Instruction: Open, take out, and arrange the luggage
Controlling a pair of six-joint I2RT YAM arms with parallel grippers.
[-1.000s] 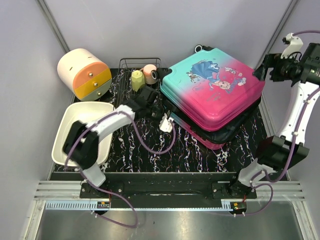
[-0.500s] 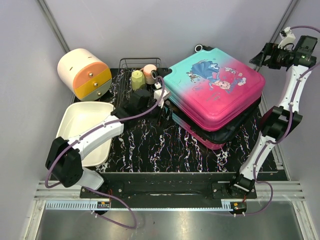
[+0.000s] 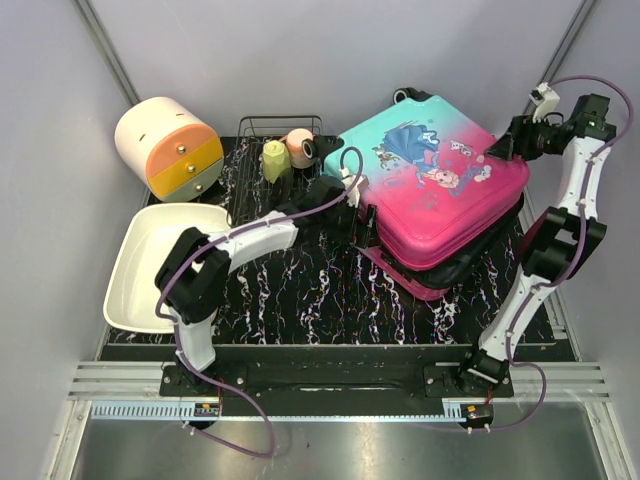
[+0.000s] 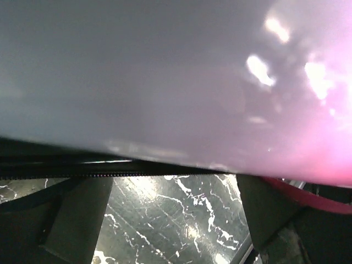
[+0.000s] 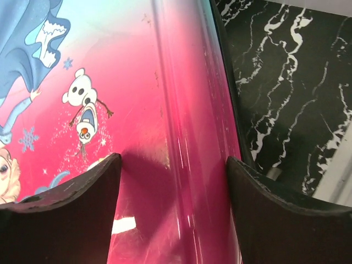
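The luggage (image 3: 430, 185) is a pink-to-teal hard-shell case with a cartoon girl print. It lies at the right on the black marble mat (image 3: 300, 290), its lid tilted up off the lower half. My left gripper (image 3: 356, 212) is open at the lid's left edge. In the left wrist view the shell (image 4: 176, 77) fills the top above the zipper trim, and the gripper (image 4: 173, 220) has only mat between its fingers. My right gripper (image 3: 500, 148) is open at the lid's far right edge. In the right wrist view it (image 5: 173, 214) straddles the pink lid rim (image 5: 181, 110).
A white-and-orange round drawer box (image 3: 170, 148) stands at the back left. A white tray (image 3: 135, 270) lies in front of it. A wire rack (image 3: 262, 128) at the back holds a yellow-green item (image 3: 273, 158) and a pink round item (image 3: 300, 148). Grey walls close in on both sides.
My left gripper has moved right, from the mat to the luggage's left edge. My right gripper has swung in to the lid's far right edge. The lid has tilted and shifted slightly.
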